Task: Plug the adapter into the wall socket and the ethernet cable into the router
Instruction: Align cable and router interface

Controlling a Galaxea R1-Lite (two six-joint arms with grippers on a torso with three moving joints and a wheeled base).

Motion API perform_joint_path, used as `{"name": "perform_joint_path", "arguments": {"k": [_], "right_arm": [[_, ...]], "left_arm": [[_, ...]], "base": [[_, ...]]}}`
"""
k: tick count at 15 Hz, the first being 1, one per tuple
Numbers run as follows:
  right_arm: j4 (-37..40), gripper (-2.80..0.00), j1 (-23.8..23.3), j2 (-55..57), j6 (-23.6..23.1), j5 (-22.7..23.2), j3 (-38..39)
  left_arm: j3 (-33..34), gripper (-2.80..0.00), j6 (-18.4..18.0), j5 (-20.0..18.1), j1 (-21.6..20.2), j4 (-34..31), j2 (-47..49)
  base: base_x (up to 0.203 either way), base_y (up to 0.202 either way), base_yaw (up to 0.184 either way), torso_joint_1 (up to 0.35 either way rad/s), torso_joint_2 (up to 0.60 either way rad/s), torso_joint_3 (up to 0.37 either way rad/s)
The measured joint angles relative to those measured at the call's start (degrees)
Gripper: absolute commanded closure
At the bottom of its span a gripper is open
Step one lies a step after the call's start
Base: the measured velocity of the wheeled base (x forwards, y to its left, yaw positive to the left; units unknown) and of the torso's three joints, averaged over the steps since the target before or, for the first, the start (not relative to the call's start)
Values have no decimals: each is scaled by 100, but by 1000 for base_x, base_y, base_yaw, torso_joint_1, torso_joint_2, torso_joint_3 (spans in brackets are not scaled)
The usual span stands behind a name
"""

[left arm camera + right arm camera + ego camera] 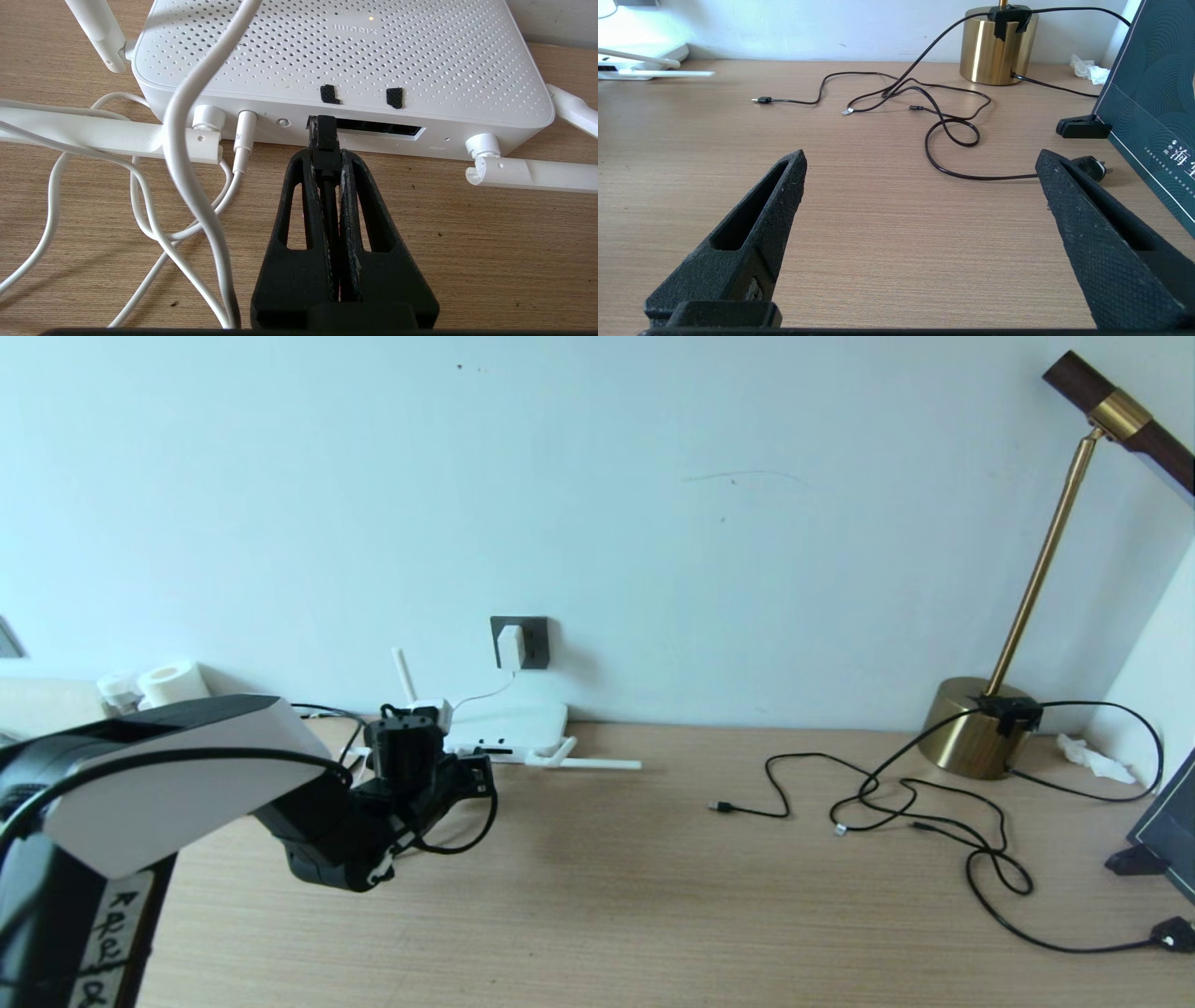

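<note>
Our left gripper (327, 156), clamped on the ethernet cable (325, 135) plug, met the router (345, 60) port; adapter (511, 646) sat in the wall socket (534, 642); a straight push came next; our right gripper (920, 186) gaped, idle

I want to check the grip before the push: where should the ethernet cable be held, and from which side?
Hold the ethernet cable just behind its plug, coming from the table side facing the router's port row. The left pincer is shut on it there, leaving the plug tip free at the slot.
</note>
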State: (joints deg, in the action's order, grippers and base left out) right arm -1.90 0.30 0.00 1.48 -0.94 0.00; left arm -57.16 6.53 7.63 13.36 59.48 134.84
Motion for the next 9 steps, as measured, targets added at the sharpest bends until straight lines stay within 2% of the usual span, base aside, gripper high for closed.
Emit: {"name": "perform_joint_path", "arguments": {"k": [9], "right_arm": [[-1,-280,0,0,1,-2,0]], "left_arm": [[-64,0,-1,-88,-85,-106,16]], "base": [[0,0,0,0,0,0]]}}
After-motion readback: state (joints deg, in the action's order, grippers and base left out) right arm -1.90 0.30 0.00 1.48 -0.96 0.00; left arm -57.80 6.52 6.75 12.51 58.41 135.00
